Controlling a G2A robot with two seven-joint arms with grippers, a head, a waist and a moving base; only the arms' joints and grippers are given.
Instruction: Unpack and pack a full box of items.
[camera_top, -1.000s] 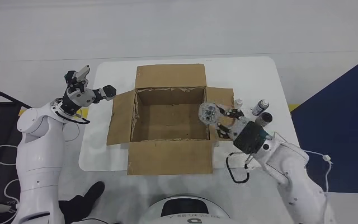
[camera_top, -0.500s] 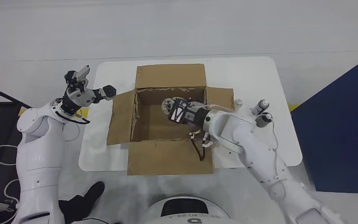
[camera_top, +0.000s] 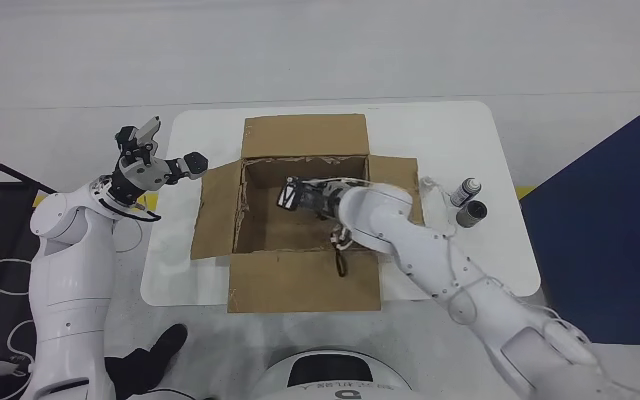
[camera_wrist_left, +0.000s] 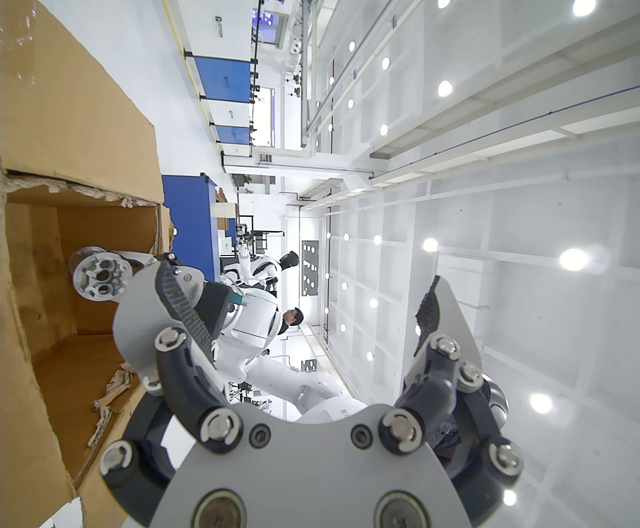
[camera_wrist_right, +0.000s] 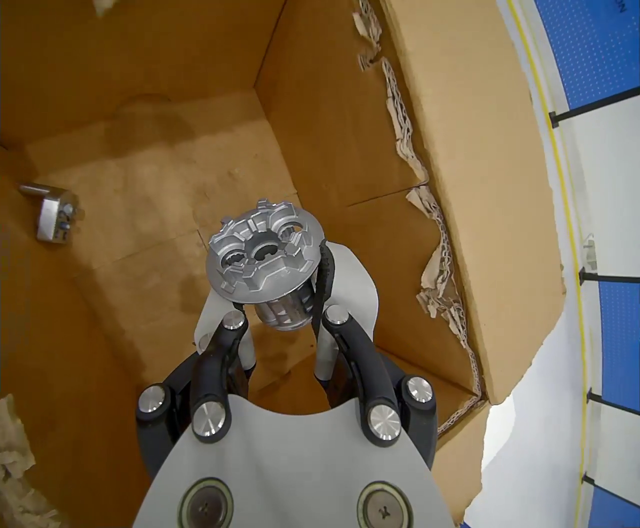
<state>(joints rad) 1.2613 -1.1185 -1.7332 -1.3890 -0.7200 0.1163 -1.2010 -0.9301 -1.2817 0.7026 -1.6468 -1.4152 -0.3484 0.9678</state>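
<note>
The open cardboard box (camera_top: 304, 135) stands mid-table with its flaps spread. My right gripper (camera_top: 314, 193) is inside it near the far wall, shut on a silver toothed metal part (camera_wrist_right: 265, 257), which it holds above the box floor (camera_wrist_right: 150, 165). That metal part (camera_wrist_left: 100, 275) also appears past the box wall in the left wrist view. A small metal block (camera_wrist_right: 52, 215) lies on the box floor, apart from the gripper. My left gripper (camera_top: 172, 145) is raised beside the box's left flap, open with nothing between its fingers (camera_wrist_left: 180, 300).
Two dark cylinders (camera_top: 466, 189) (camera_top: 473, 212) and a small white piece (camera_top: 428, 184) stand on the white table (camera_top: 450, 130), right of the box. The box's inner edges are torn and ragged (camera_wrist_right: 435, 260).
My right arm has swung left from over the right flap into the box, carrying the metal part. The left arm has not moved.
</note>
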